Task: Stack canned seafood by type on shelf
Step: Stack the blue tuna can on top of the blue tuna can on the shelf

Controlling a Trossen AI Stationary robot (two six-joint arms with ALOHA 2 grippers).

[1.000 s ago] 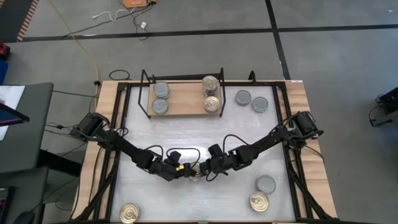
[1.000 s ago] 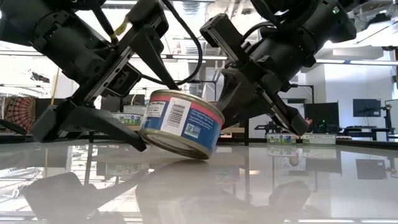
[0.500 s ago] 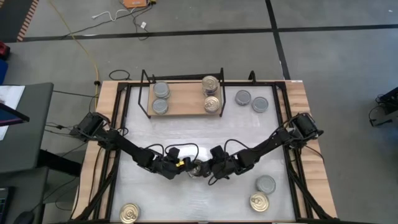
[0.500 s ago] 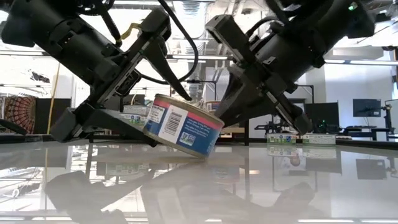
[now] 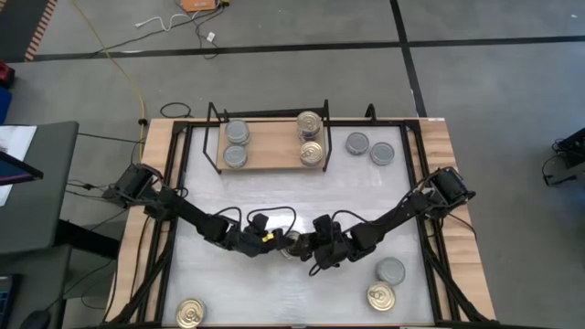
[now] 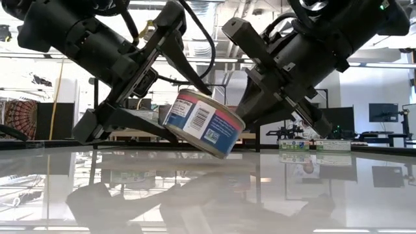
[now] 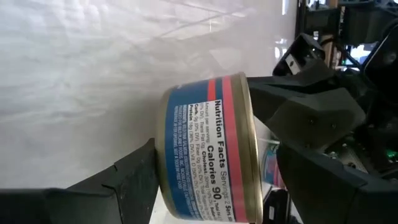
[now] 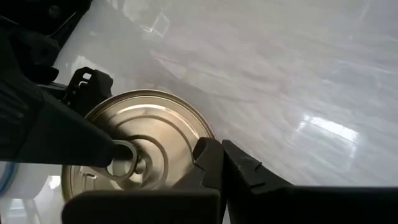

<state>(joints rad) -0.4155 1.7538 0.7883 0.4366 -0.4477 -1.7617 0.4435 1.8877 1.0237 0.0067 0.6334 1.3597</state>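
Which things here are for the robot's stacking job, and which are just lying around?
For the job:
- tilted can held between the left gripper and the shut right gripper
- shelf with four cans on it
- loose cans on the table: two beside the shelf, three near the front

Just lying around:
- cables on the floor
- orange thing on the floor

Two dark, near-black robot arms, each built of chunky jointed segments that narrow from a bulky base block toward the wrist. Thin black cables loop loosely out of the upper segments and back in near the wrists. The left gripper carries a small yellow mark just behind its fingers. The right gripper is matte black throughout. Seen close, the fingers are flat, angular, wedge-shaped plates with bevelled edges and a dull plastic-like finish. The gripper housings are boxy, with hard corners.
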